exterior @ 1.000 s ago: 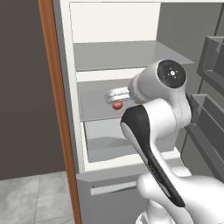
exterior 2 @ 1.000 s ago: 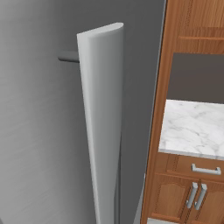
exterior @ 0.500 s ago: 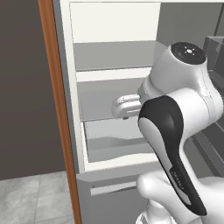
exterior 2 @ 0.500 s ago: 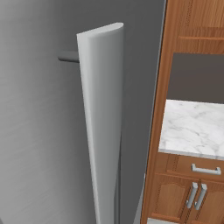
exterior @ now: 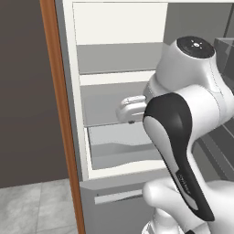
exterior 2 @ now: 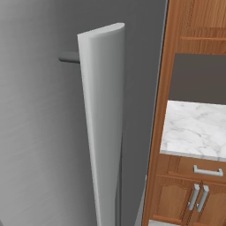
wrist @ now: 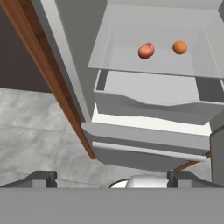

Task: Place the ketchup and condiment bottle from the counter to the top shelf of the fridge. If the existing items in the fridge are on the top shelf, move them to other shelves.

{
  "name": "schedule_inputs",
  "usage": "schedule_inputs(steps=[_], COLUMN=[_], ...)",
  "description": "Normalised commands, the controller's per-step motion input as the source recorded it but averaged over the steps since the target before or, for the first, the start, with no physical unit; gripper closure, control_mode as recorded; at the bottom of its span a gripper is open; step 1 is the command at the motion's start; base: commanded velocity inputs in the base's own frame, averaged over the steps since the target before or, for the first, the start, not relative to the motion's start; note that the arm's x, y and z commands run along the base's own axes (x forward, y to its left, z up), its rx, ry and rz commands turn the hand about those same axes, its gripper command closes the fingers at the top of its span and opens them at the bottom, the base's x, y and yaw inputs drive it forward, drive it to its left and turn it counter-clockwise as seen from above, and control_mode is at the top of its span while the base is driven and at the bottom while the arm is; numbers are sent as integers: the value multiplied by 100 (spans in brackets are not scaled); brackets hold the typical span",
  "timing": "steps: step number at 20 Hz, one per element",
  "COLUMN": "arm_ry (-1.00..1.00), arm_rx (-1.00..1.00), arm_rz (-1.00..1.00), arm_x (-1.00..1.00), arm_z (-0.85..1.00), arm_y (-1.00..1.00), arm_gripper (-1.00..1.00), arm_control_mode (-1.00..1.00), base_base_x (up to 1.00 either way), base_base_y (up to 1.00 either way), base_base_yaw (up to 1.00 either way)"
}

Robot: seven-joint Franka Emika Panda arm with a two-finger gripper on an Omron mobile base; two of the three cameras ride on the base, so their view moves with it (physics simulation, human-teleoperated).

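Observation:
Both existing items lie on the grey fridge shelf just above the drawer [wrist: 148,98] in the hand view: a pinkish-red fruit [wrist: 146,50] and, to its right, an orange fruit [wrist: 180,47]. My gripper [wrist: 111,179] hangs in front of the open fridge [wrist: 148,148], well back from the fruits, open with nothing between its fingers. The left base view has my arm [exterior: 183,91] standing before the shelves, and the top shelf [exterior: 119,59] above it is bare. A stretch of the marbled counter [exterior 2: 194,128] lies bare in the right base view. The ketchup and the condiment bottle are out of view.
The open fridge door [exterior 2: 101,132] shows its grey outer face close up in the right base view. Brown wooden cabinets [exterior 2: 194,194] sit under the counter. A brown wooden side panel [exterior: 59,114] borders the fridge on the left, and grey floor tiles [wrist: 39,140] lie below.
My arm has swung higher and nearer the left base camera. The hand has drawn back from the lower shelf and now hides the pinkish-red fruit there. The jaws stayed open.

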Motion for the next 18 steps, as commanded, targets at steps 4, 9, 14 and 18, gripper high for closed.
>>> schedule_inputs(steps=[4, 9, 14, 18], arm_ry=[0, 0, 0, 0], arm_rx=[0, 0, 0, 0], arm_rz=[0, -1, 0, 0], arm_x=[-23, -10, -1, 0], arm_z=[0, 0, 0, 0], arm_y=[-1, -32, -39, -1], arm_gripper=[-100, -100, -100, -100], arm_control_mode=[-100, -100, -100, -100], base_base_x=[0, 0, 0, 0], base_base_y=[0, 0, 0, 0], base_base_yaw=[0, 0, 0, 0])
